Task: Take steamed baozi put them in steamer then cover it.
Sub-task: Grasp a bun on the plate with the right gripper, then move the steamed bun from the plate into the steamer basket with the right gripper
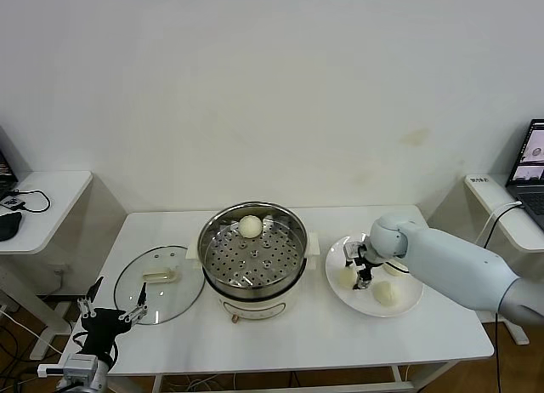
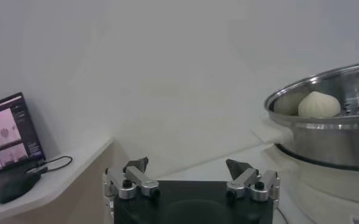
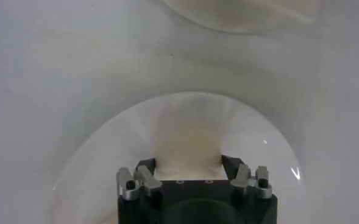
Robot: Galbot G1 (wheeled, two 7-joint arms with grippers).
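Right pincer (image 1: 359, 270) down on white plate (image 1: 408, 306), fingers closing on sides of one baozi (image 3: 188, 146). Two more buns on same plate: one (image 1: 385, 293) near front, one (image 1: 395, 268) partly behind arm. Fourth bun (image 1: 250, 227) on perforated tray at back of steamer (image 1: 252, 250), worktop (image 1: 340, 342) centre. Cover (image 1: 158, 282) flat on worktop left of steamer. Left pincer (image 1: 110, 304) idle, jaws apart, raised off front-left corner.

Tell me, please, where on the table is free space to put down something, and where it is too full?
Bare tabletop runs along the front edge, from the glass lid past the steamer to the plate. The back strip behind the lid is also free. The plate is crowded: three baozi, and the right gripper around one baozi. The left gripper hangs open at the front left corner.
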